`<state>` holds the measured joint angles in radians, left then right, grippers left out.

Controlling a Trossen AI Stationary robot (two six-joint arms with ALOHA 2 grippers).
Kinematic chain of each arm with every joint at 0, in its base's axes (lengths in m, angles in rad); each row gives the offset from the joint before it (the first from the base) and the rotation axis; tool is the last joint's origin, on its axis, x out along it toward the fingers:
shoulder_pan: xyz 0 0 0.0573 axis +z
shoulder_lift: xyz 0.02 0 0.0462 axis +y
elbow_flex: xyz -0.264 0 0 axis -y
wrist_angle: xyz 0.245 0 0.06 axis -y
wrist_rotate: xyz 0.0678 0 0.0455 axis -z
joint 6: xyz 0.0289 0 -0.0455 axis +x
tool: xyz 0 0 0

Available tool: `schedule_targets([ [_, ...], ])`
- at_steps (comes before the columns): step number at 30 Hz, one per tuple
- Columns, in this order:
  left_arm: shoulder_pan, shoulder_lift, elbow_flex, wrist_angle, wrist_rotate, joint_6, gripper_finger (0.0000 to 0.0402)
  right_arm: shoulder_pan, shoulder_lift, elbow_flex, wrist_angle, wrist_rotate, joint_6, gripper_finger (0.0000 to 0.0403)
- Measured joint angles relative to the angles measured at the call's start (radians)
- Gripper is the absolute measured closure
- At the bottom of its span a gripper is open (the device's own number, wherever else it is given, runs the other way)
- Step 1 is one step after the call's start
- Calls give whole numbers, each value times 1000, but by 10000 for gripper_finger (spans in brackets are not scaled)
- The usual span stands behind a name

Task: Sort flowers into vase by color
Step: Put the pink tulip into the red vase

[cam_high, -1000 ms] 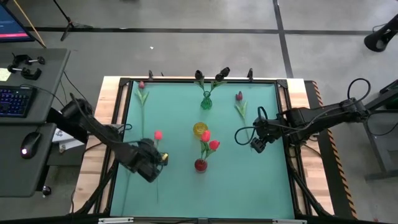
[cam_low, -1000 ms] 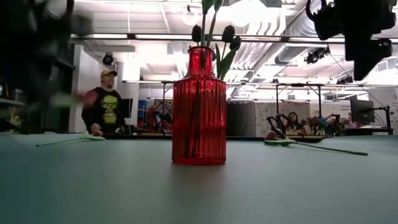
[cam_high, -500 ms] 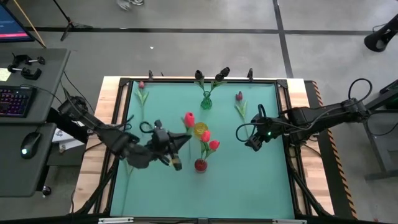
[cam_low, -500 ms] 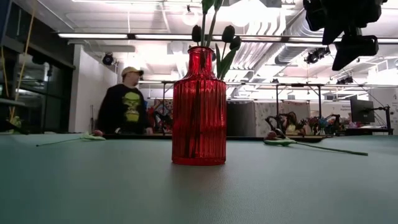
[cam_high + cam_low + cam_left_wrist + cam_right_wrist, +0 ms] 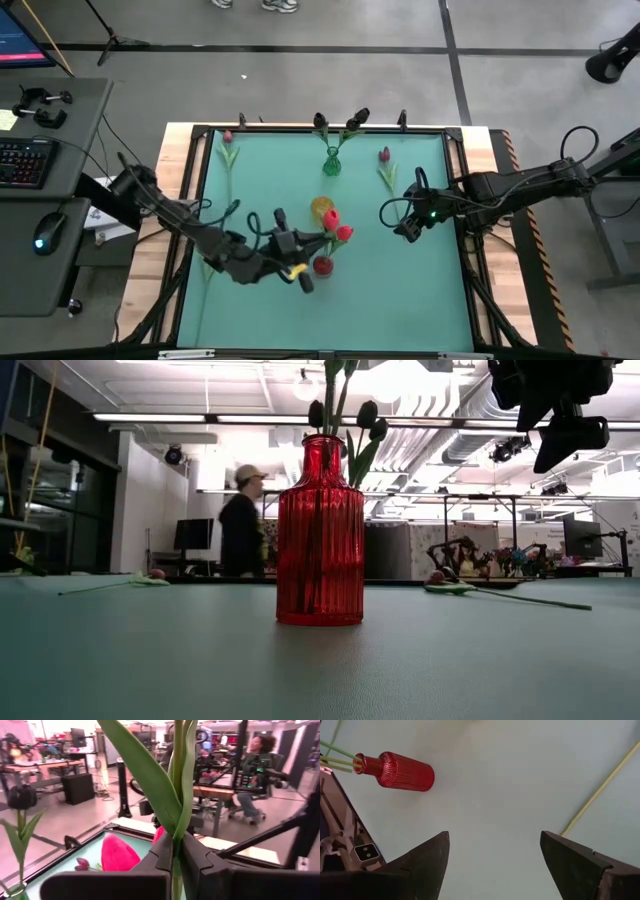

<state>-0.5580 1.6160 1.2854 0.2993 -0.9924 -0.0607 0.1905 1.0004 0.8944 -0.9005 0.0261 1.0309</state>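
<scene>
My left gripper (image 5: 306,246) is shut on a tulip beside the red vase (image 5: 322,265). Two red heads (image 5: 330,215) show above that vase, and I cannot tell whether one belongs to the held tulip. In the left wrist view the held tulip's leaves (image 5: 150,780) rise past my left gripper (image 5: 176,870) and its head is out of frame. A maroon tulip (image 5: 228,150) lies flat near the far left corner. Another maroon tulip (image 5: 386,168) lies far right. My right gripper (image 5: 407,230) hangs open above the table, right of the red vase (image 5: 395,770). My left gripper pinches the tulip's green stem (image 5: 176,851) between its two fingers, just below the leaves. The fingers reach about level from the table's left and lie across the stem. The tulip is lifted clear of the table and stands roughly upright in the hold.
A yellow vase (image 5: 322,207) stands just beyond the red one, and a green vase (image 5: 331,162) with dark flowers stands near the far edge. A loose stem (image 5: 597,790) lies under my right gripper. In the low view a person (image 5: 243,525) walks behind the table.
My left gripper has swung from the table's left side toward the right, turning as it went. It has carried the lifted tulip to the red vase, staying shut on the stem. The right gripper has shifted slightly. The person behind has walked to the right.
</scene>
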Motion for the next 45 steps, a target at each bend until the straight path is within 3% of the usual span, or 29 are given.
schedule_targets([
  [16, -30, 12, 1, -34, -117, -6, 401, 0, 0, 0, 0, 0, 0, 103],
  [34, -31, -26, 0, -68, -83, -38, 401, 0, 0, 0, 0, 1, 8, 103],
  [45, -17, 32, 0, -69, -87, -86, 401, 0, 0, 0, 0, 1, 4, 103],
])
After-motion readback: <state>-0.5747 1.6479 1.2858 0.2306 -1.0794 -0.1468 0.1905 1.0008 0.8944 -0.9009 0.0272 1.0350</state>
